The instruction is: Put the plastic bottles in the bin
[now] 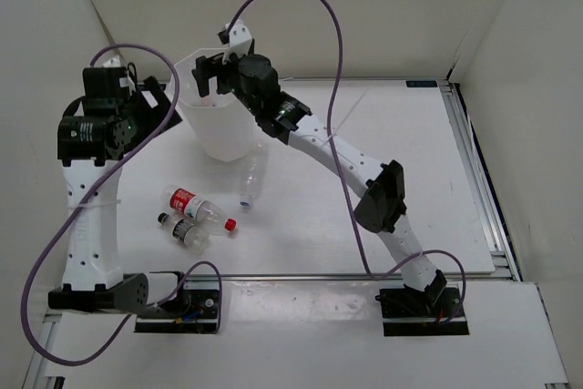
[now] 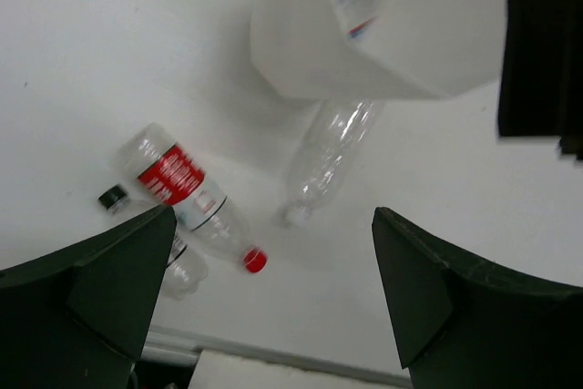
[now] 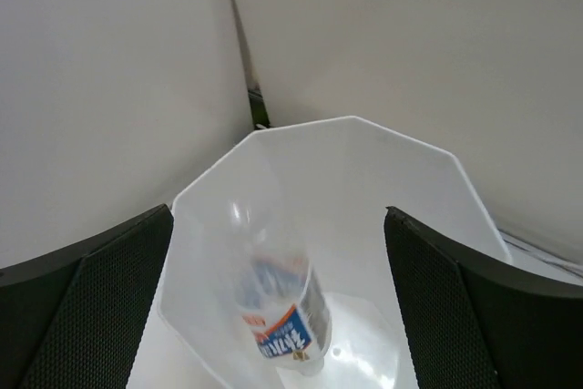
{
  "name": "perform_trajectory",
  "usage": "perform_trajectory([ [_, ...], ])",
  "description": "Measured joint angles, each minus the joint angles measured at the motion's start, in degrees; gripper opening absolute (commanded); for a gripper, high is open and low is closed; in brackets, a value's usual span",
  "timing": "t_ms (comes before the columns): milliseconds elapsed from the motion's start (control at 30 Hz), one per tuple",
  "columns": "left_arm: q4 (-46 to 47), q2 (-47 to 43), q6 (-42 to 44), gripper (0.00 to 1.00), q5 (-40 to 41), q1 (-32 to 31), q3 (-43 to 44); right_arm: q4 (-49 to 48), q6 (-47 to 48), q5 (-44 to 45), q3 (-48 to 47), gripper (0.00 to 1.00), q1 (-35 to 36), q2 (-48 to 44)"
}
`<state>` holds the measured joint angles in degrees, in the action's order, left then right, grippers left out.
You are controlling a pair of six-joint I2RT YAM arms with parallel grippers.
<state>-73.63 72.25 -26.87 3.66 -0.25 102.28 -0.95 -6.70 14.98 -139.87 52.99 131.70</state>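
The translucent white bin point(image 1: 219, 129) stands at the back left of the table. My right gripper point(image 1: 208, 75) hangs over its rim, open and empty point(image 3: 278, 216). The blue-white label bottle point(image 3: 278, 312) is inside the bin point(image 3: 410, 189), neck down and blurred, clear of both fingers. Three bottles lie on the table: the red-label, red-cap one point(image 1: 196, 205), a plain one with a black cap point(image 1: 180, 229) beside it, and a plain clear one point(image 1: 250, 179) against the bin's base. My left gripper point(image 1: 157, 107) is open and empty, held high left of the bin point(image 2: 383, 52), above the bottles point(image 2: 182, 184).
The table's near edge rail point(image 1: 301, 272) runs just in front of the lying bottles. White walls close the back and sides. The right arm's links point(image 1: 337, 157) stretch diagonally over the table's middle. Purple cables loop above both arms.
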Motion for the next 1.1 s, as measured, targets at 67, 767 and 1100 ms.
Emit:
perform_trajectory([
  [67, 2.0, 2.7, -1.2, 1.00, 0.0, 0.0, 4.7, 1.6, 0.4, 2.5, 3.1, 1.00, 0.3, -4.0],
  [767, 7.6, 36.4, -27.2, 1.00, -10.7, 1.7, 20.0, 27.5, -5.3, 17.3, 20.5, 1.00, -6.8, -41.5],
  [1100, 8.7, 36.4, -29.4, 0.97, -11.3, 1.2, 18.7, 31.6, -5.5, 17.3, 21.6, 1.00, -9.0, -41.4],
])
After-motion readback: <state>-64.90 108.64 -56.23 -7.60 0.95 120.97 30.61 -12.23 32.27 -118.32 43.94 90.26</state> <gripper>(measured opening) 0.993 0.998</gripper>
